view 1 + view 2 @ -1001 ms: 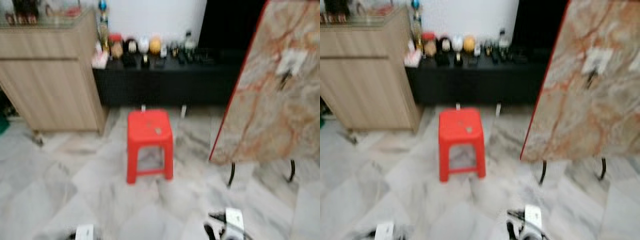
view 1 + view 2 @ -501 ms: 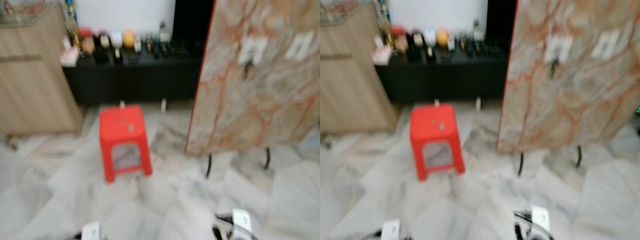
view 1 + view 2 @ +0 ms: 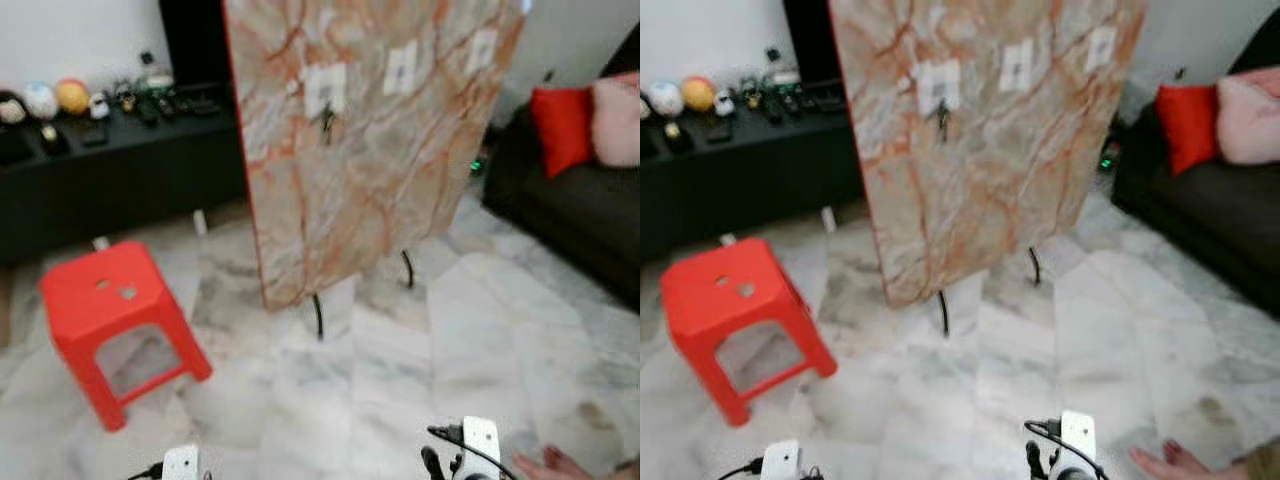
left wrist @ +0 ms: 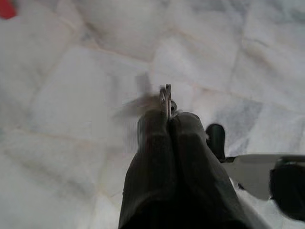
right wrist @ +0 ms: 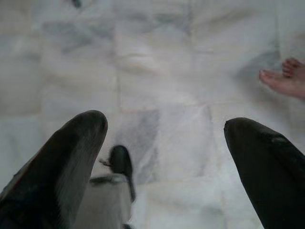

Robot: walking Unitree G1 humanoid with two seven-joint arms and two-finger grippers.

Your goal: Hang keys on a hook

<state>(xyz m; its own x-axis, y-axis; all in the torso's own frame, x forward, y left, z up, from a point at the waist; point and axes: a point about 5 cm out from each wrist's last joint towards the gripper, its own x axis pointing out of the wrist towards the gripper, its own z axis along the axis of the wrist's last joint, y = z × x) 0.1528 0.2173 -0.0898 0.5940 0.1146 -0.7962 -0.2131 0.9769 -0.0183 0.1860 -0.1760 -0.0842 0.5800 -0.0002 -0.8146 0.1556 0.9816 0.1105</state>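
Swung rightward since half a second ago, by the camera's own turn and not by anything in the room shifting: marble board (image 3: pixel 380 150) now mid-picture instead of at the right, red stool (image 3: pixel 105 310) pushed down to the lower left, dark sofa (image 3: pixel 590 210) newly in sight on the right.

Left pincer (image 4: pixel 169 117): pressed fully together, clamped on the keys (image 4: pixel 166 98), with a thin metal ring and a blurred bit of metal sticking out just past the fingertips. Held low over the pale marble floor (image 3: pixel 480 330), well short of the board.

Right pincer (image 5: pixel 165 123): spread wide, gripping nothing, also low over the floor. Beyond it, near the floor's right edge, a person's bare foot (image 5: pixel 281 78); seen too from the head at the bottom right (image 3: pixel 560 465).

Further out, standing upright on thin black legs: the board, veined orange and grey, red along its left edge. Across its upper part, three small white hook plates (image 3: pixel 400 68) in a row, rising to the right. Under the leftmost plate (image 3: pixel 325 88), something small and dark hanging (image 3: pixel 327 122); too blurred to say what.

Left of the board, against the white wall: low black tabletop (image 3: pixel 120 170) lined with small ornaments. On the sofa, a red cushion (image 3: pixel 562 125) with a pink one (image 3: pixel 618 120) just beside it.
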